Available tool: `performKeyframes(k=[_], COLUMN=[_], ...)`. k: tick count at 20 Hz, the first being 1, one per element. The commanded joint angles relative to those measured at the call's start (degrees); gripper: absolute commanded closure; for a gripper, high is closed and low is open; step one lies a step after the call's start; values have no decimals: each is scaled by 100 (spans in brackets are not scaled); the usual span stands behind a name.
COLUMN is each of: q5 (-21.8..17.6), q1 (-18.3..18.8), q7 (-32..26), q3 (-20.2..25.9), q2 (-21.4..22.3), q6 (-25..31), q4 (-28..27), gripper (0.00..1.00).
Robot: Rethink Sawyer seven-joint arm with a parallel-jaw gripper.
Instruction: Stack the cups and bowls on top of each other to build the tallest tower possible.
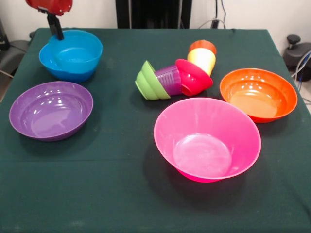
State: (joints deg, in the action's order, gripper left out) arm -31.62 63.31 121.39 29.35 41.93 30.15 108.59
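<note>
Over at the left, a purple bowl (51,110) sits upright on the green-covered counter (97,194). Just behind it is a blue bowl (71,55), tipped a little, with what looks like a smaller blue bowl nested inside. The robot's gripper (55,25) comes down from a red housing at the top corner, and its dark tip reaches the far left rim of that blue bowl. Only one dark finger shows against the rim, so I cannot tell whether the jaws are open or closed.

Near the middle, the tower (177,75) lies toppled on its side rather than standing. Its green bowl (149,81) points toward the near left, then comes the purple cup (169,79), the red bowl (193,76), the yellow cup (202,59) and the orange cup (203,46) at the far end, all nested into one another.

In front of the pile, closest to me, stands the large pink bowl (207,138), upright. To its right, touching or nearly touching its rim, is the orange bowl (258,93), also upright.
</note>
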Motion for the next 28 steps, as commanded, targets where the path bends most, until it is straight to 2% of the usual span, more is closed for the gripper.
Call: performKeyframes(k=[1,5,6,9,11,17,27,28], q5=[-581,-1052,-1180,-1126,-1250,-1429,-1567,-1577], q1=[-167,-563,-613,-632,-780,-917,-611,-589], q7=[-669,-347,-432,-536,-415,-345,-323,-335], q3=[231,-145,-90,173,134,-10,-165,-167], q2=[267,451,435,348,326,281,384,401], q6=[-438,-741,-806,-765,-895,-946,-1109,-1085], q4=[560,792,888,1122,1154,1130,1170,1168], gripper=[100,100,100,100,100,100,100,0])
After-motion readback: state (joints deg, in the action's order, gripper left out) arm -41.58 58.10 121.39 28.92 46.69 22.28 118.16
